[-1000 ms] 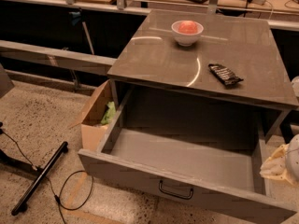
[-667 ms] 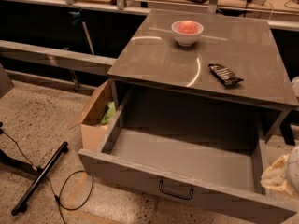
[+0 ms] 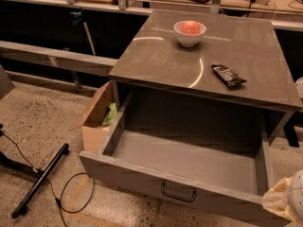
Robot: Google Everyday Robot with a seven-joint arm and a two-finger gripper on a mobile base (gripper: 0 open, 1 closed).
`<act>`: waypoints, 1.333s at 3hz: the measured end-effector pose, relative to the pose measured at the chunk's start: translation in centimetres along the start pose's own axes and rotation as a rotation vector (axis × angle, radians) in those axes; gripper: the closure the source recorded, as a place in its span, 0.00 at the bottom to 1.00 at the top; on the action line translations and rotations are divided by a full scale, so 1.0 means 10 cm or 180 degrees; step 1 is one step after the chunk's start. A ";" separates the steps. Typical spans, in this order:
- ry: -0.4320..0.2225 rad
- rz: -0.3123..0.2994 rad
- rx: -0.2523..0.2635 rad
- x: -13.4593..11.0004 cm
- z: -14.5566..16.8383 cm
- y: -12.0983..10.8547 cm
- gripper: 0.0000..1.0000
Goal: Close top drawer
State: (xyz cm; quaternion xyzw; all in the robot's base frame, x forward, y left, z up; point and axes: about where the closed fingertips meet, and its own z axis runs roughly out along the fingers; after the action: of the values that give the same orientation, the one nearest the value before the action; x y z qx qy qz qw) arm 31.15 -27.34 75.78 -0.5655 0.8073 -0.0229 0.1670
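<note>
The top drawer (image 3: 184,160) is a wide, deep grey drawer pulled far out from under the grey tabletop (image 3: 156,60). Its inside shows nothing in it. Its front panel (image 3: 123,176) faces me along the bottom of the camera view, with a black bail handle (image 3: 178,193) at its centre. My gripper (image 3: 285,201) shows as a pale, whitish shape at the lower right corner of the view, beside the right end of the drawer front. Most of it is cut off by the frame edge.
A white bowl (image 3: 190,32) holding something orange-red and a dark snack packet (image 3: 228,75) lie on the tabletop. An open cardboard box (image 3: 97,119) stands left of the drawer. A black stand leg (image 3: 40,181) and a cable (image 3: 71,200) lie on the speckled floor.
My gripper has moved down towards the lower right corner of the view. The drawer has stayed open by the same amount.
</note>
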 end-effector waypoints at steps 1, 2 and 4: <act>-0.0053 -0.0019 -0.0125 0.03 0.08 0.18 1.00; -0.0194 -0.0083 -0.0189 0.06 0.21 0.32 1.00; -0.0442 -0.0493 -0.0166 -0.01 0.62 0.41 1.00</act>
State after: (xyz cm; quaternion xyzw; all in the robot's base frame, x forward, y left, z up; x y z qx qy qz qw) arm 29.29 -24.85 68.99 -0.6306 0.7480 0.0245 0.2055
